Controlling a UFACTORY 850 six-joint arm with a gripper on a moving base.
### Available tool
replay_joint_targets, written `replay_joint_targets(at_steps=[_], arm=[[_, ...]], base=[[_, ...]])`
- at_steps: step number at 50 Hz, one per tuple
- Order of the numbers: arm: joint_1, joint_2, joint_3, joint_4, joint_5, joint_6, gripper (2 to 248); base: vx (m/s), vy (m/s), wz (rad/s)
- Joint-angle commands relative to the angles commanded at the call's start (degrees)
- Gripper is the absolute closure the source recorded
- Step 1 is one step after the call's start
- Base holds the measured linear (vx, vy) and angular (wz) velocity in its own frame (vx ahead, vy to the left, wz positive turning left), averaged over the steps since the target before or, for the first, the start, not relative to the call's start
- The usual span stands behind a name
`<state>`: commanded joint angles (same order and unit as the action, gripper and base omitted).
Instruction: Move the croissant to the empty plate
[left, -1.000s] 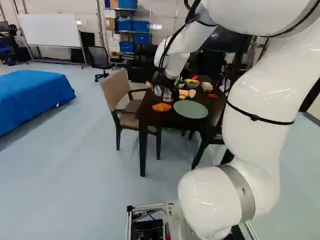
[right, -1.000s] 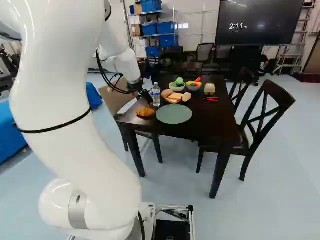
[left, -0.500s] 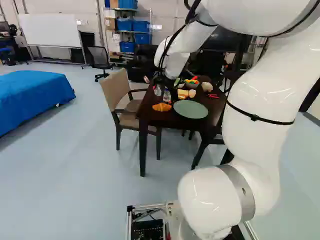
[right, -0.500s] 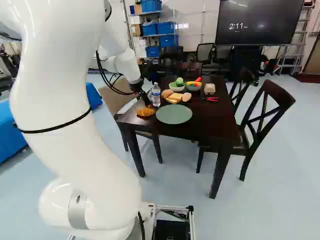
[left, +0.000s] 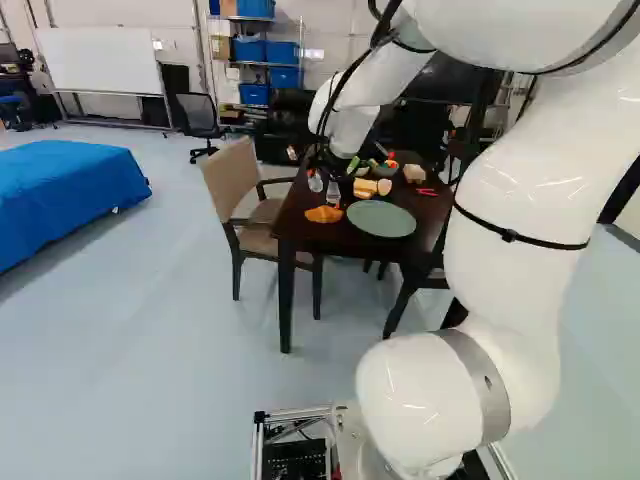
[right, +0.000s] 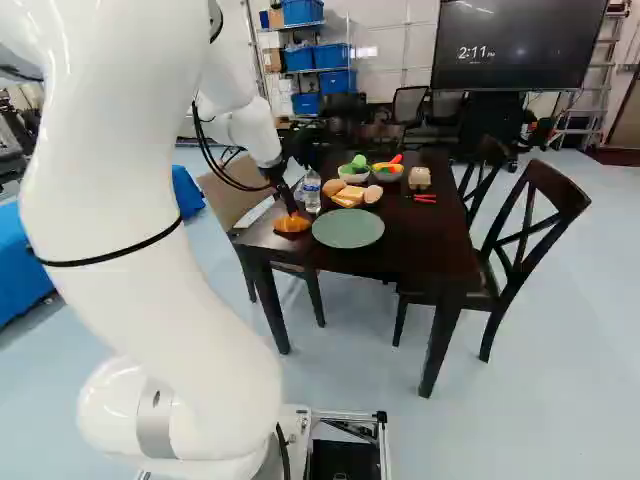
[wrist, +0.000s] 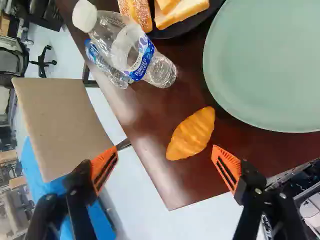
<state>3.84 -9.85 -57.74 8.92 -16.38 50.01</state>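
In the right base view my gripper (right: 290, 201) is well above the near left corner of the table, not yet at the orange croissant (right: 292, 224). The wrist view shows the gripper (wrist: 165, 154) open, its orange pads wide apart. The croissant (wrist: 191, 134) lies on the dark wood ahead of the gap between the fingers, nearer the finger on the plate's side, and is not gripped. Beside it, apart, is the pale green plate (wrist: 265, 65) with nothing on it, also seen as the plate (left: 381, 218) in the left base view.
Water bottles (wrist: 131, 52) stand close beyond the croissant, near the table edge. Behind the plate is a dark plate with bread (right: 352, 196), then bowls of toy vegetables (right: 356, 172) and red pliers (right: 424, 198). A beige armchair (left: 234, 182) stands beside the table (right: 400, 262).
My gripper has turned in place. Croissant, plate and bottles keep their places on the table, and the base has not moved.
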Motion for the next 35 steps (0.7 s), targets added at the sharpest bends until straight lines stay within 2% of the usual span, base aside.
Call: replay_joint_targets(at_steps=[19,35], arm=[[-0.28,-0.43,-0.48,0.00,-1.15,0.00,3],[-0.29,-0.81,-0.92,0.00,-4.15,0.00,3]], base=[[0.000,0.000,0.000],[0.000,0.000,0.000]])
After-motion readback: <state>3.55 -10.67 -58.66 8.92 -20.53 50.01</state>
